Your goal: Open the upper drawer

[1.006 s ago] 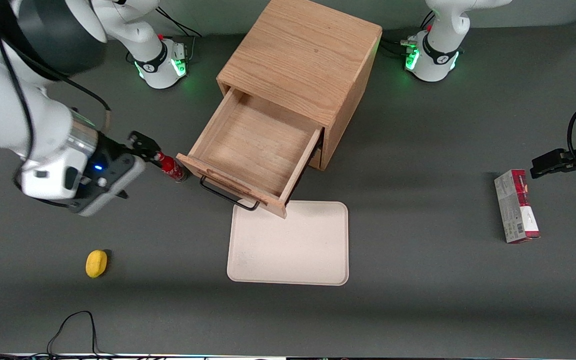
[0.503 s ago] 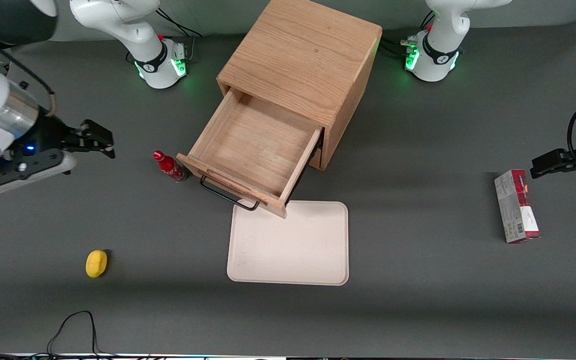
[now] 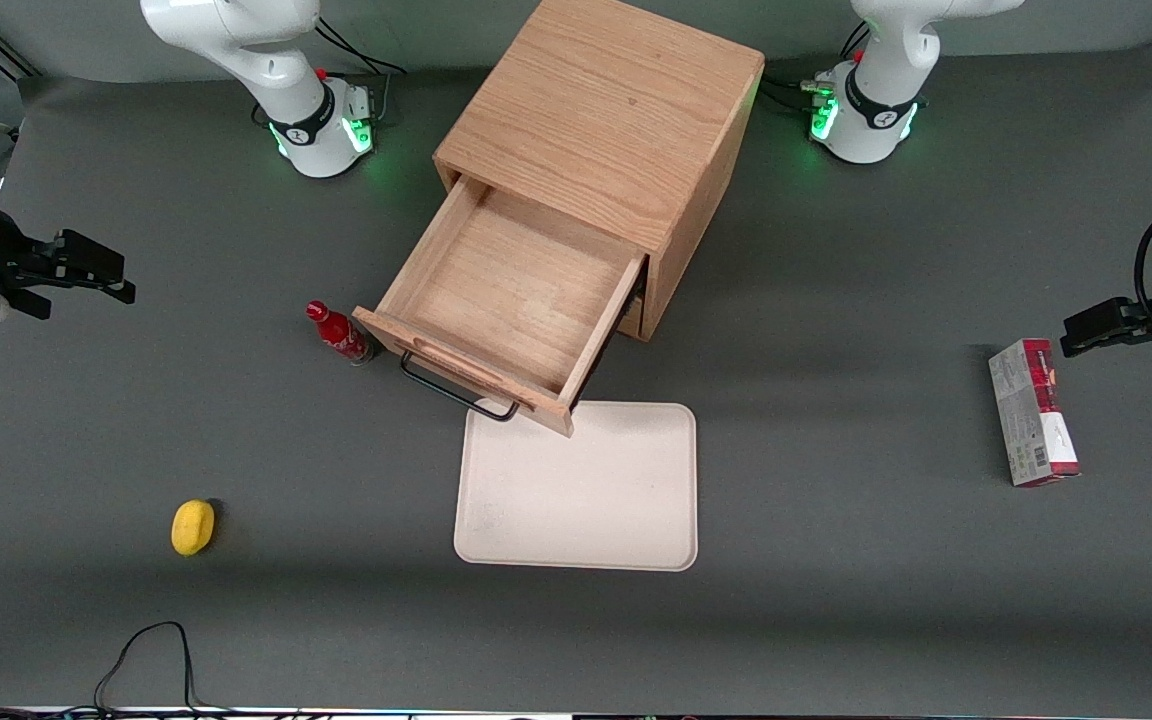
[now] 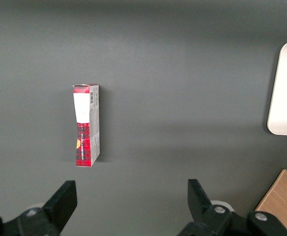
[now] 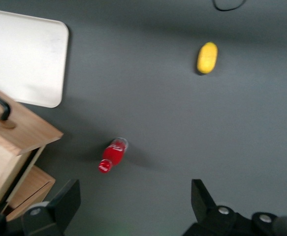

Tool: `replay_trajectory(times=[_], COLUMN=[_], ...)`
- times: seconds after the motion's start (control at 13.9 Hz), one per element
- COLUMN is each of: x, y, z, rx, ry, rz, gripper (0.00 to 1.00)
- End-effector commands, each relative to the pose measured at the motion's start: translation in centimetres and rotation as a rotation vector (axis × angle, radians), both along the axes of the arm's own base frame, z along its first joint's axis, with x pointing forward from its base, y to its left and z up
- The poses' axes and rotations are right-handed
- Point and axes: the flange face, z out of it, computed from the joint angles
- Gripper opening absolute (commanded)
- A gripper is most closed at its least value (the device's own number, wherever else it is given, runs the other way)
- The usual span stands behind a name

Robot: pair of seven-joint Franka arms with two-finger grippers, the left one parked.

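At the working arm's end of the bench your end effector [image 3: 96, 268] hangs spread wide and empty, well apart from the upper drawer [image 3: 511, 300], which stands pulled out of its cabinet [image 3: 606, 110].

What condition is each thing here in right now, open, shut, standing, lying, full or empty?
upper drawer: pulled out, empty.
gripper: open, holding nothing, at the working arm's end.
red bottle: standing.
tray: flat, empty.
yellow object: lying.
carton: lying.
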Motion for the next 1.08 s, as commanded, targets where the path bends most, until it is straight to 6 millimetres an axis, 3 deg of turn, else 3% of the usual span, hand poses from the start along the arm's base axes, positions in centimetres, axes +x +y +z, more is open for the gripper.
replay_trajectory(times=[0.0,0.29,1.01], x=[-0.1,0.4,0.4], y=[-0.5,-2.3,-2.3], z=[-0.3,-1.3,-1.9], rx=[-0.035,-0.037,-0.051], ry=[-0.021,-0.016,0.001], rz=[-0.041,-0.073,-0.058], gripper=[1.0,1.0,1.0])
